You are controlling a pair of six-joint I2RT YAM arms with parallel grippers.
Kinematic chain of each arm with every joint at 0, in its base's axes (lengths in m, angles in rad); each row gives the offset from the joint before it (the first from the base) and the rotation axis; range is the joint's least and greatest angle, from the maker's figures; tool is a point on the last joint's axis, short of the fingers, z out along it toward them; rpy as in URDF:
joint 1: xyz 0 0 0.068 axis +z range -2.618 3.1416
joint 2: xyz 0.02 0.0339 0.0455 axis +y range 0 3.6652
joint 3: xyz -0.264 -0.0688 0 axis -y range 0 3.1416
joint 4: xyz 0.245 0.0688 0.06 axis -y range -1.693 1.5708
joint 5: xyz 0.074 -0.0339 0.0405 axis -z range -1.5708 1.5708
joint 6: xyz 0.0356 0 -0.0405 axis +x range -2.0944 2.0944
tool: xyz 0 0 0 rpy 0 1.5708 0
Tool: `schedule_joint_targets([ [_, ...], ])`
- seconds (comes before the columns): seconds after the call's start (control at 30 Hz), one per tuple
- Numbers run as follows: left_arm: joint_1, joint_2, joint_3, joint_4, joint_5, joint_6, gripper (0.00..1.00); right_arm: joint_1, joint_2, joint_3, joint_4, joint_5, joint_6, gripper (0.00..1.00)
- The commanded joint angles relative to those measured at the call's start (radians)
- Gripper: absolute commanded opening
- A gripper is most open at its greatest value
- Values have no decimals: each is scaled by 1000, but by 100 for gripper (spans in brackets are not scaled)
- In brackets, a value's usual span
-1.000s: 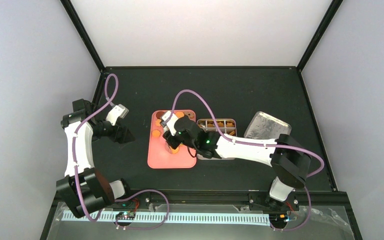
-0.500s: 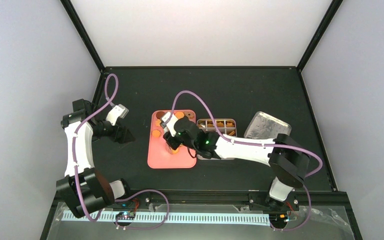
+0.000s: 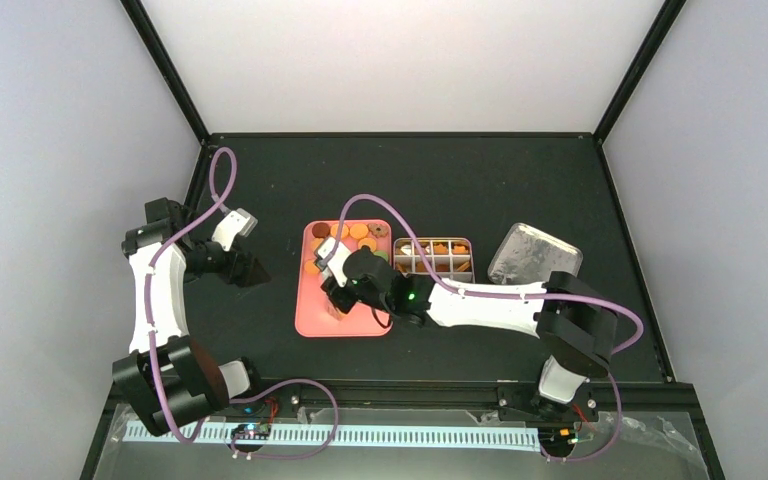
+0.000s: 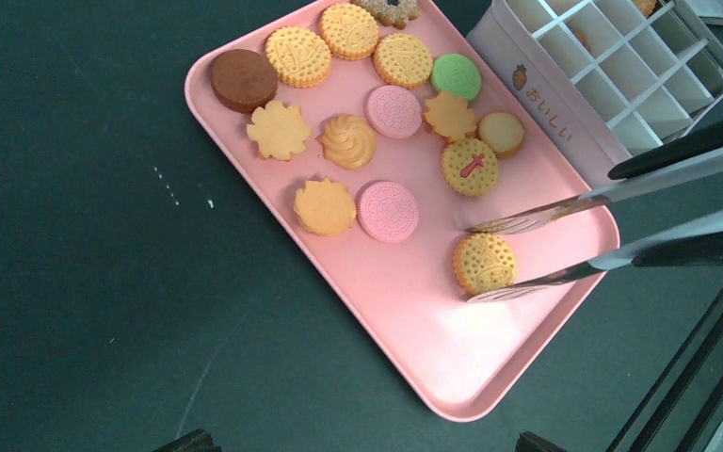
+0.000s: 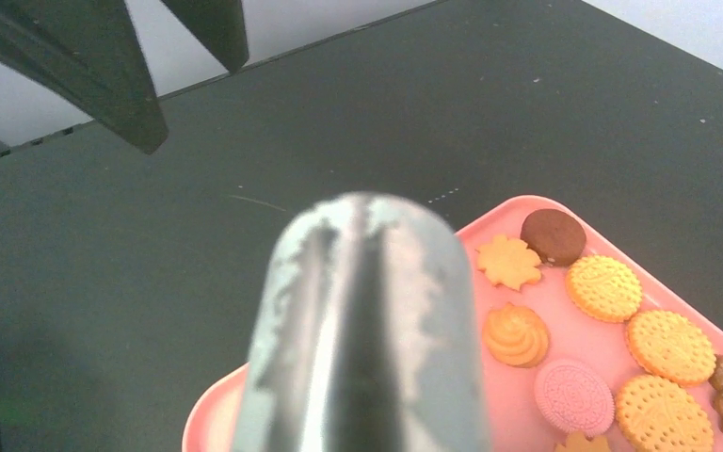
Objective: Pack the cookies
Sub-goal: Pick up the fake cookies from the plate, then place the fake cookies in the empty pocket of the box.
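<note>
Several cookies (image 4: pixel 348 141), mostly orange with some pink, one green and one dark brown, lie on a pink tray (image 4: pixel 490 367). They also show in the top view (image 3: pixel 350 234) and the right wrist view (image 5: pixel 602 287). My right gripper (image 3: pixel 348 283) is shut on metal tongs (image 4: pixel 565 202). The open tong tips straddle a round orange cookie (image 4: pixel 483 263) near the tray's front corner, and it still lies flat on the tray. The tongs (image 5: pixel 367 330) block the lower middle of the right wrist view. My left gripper (image 3: pixel 248 268) is open and empty, left of the tray.
A divided metal tin (image 3: pixel 435 258) holding some cookies stands right of the tray; its white wall shows in the left wrist view (image 4: pixel 537 85). Its silver lid (image 3: pixel 533 254) lies further right. The tray (image 3: pixel 310 322) sits on a black table.
My right gripper with the tongs has moved toward the tray's near end, uncovering the cookies at the far end. The left arm has not moved.
</note>
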Motion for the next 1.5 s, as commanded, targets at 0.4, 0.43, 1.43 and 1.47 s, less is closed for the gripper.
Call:
schedule_joint_targets([
  [0.4,7,-7,28,-17,28,18,84,-148,-446,-178,-73,155,47,21],
  [0.43,7,-6,29,-17,28,19,84,-163,-484,-201,-85,168,51,21],
  [1.43,7,10,36,-35,49,34,84,-309,-769,-449,-199,274,112,32],
  [1.47,7,11,36,-35,49,34,84,-309,-769,-449,-199,275,113,34],
])
